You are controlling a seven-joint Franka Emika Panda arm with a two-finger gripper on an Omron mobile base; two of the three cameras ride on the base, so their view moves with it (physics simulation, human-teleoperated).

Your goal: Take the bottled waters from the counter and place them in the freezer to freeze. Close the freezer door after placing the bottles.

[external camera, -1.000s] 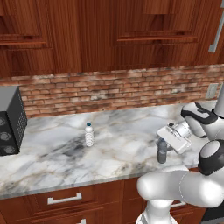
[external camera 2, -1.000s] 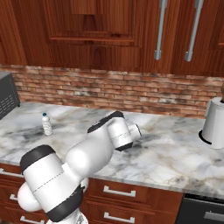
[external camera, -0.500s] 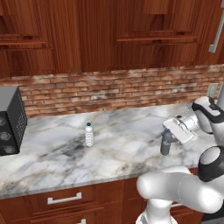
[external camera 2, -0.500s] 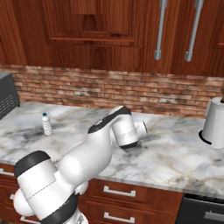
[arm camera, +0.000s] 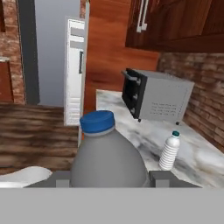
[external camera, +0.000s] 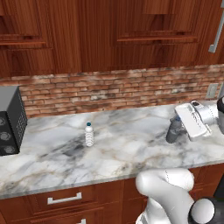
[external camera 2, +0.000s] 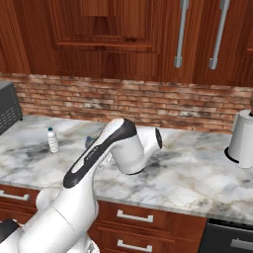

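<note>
**Grey bottle grabbed, off the table now**

The hand [external camera: 178,127] has closed on the grey bottle [arm camera: 107,156] and lifted it off the table [external camera: 122,148], where it stood a second ago. The clear bottle [external camera: 89,134] waits near the toaster oven. Freezer trip's next, I'd guess.

We see the marble counter [external camera: 113,153] bearing a clear bottle [external camera: 89,134], a toaster oven and possibly the grey bottle [external camera: 173,130].

Clear bottle [external camera 2: 52,140] stands upright on marble counter [external camera 2: 197,173].
</note>
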